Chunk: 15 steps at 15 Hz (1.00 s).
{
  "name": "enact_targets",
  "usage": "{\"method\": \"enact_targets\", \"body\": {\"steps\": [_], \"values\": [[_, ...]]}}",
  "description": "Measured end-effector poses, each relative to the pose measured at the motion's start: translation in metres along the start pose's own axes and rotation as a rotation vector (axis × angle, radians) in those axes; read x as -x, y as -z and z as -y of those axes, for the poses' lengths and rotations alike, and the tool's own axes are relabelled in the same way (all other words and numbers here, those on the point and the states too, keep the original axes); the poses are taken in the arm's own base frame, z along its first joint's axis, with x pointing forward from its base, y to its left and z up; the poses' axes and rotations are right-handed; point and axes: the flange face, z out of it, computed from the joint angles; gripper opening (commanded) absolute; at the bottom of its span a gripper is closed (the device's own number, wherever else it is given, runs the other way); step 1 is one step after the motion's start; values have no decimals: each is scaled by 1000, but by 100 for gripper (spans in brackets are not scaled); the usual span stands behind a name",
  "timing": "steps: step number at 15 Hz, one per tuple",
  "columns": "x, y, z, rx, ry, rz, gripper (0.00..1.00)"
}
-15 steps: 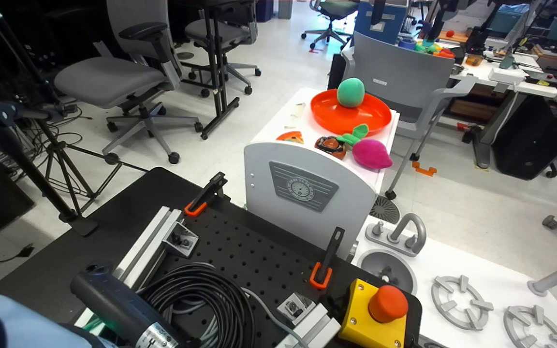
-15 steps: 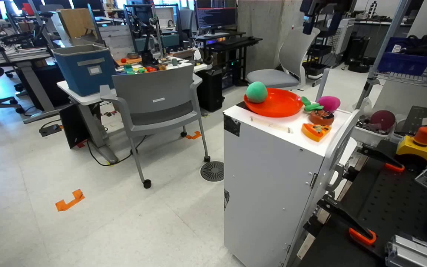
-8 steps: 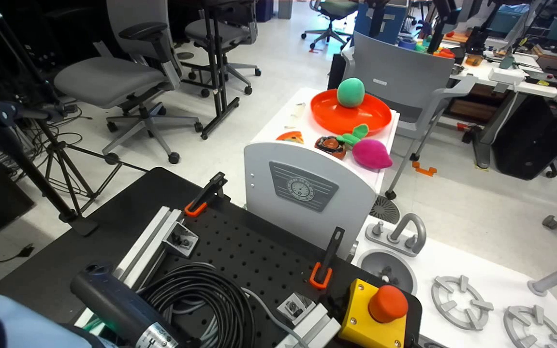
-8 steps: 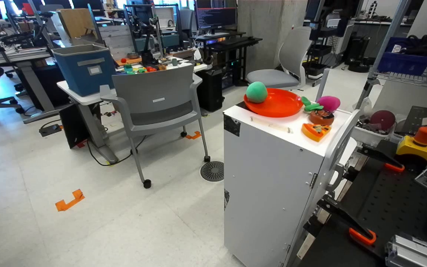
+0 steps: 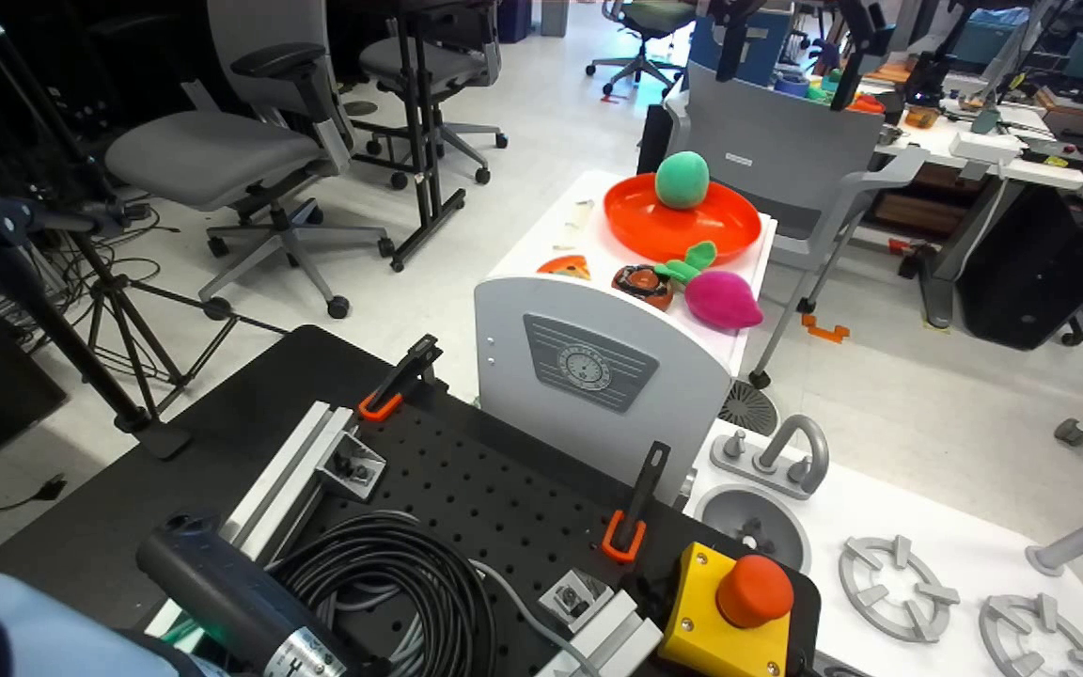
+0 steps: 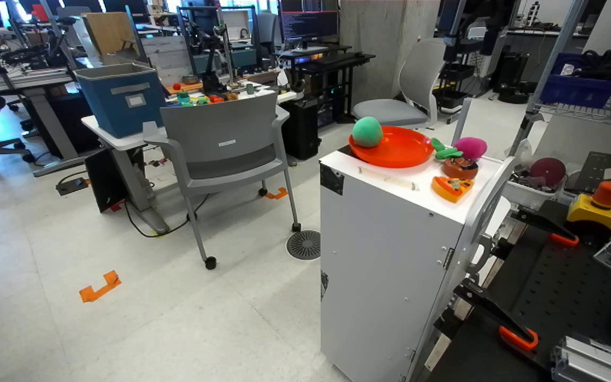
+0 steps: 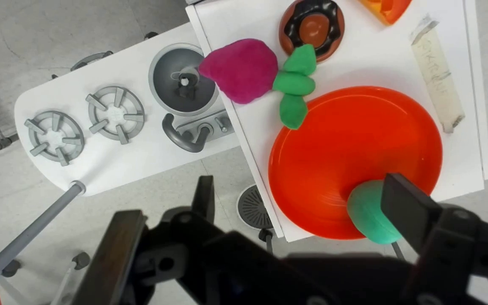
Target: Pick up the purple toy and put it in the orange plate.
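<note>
Prob. the approach step, pre-grasp: the magenta-purple plush toy [image 7: 244, 70] lies upper centre-L of the wrist view on the white cabinet top [image 7: 367, 67], the black two-finger gripper [image 7: 299, 186] is at the bottom, fingers spread w/ nothing btwn them, and the shallow bright orange-red round plate [image 7: 333, 127] sits centre-R w/o the toy in it. Next move prob. calls for a shift toward upper L, then a descent w/ fingers either side of the fat body, not its flat green fabric leaves [image 7: 295, 82]. Materials, L to R: two matte grey spoked burner rings [image 7: 133, 117] at mid-L, plastic by the look; a round dull-grey sink [image 7: 165, 91] w/ a curved grey faucet [image 7: 184, 144]; then the toy, nap soft, body rounded, tapering to a pt. that pokes past the cabinet edge, prob. squashy in a grip. The leaves point R; the lowest overlaps the plate's rim in view, can't tell if touching. Upper centre, a glossy brown donut-shaped toy [image 7: 314, 30] w/ wavy black ring. Plate's smooth, shiny, rim raised; a matte mint-green egg-shaped ball [image 7: 367, 207] lies in it, lower R, partly behind a finger. Top R, an orange wedge [image 7: 388, 8], cut off by the frame; far R, a crinkled beige tape strip [image 7: 436, 78].
</note>
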Motion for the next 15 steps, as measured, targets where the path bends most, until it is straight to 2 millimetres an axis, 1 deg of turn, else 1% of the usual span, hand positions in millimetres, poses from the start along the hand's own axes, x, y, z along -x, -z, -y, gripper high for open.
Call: {"method": "enact_targets", "body": {"steps": [10,15], "values": [[13,-11,-4,46,19,127,100],[16,-12,-5,63,41,149,100]]}}
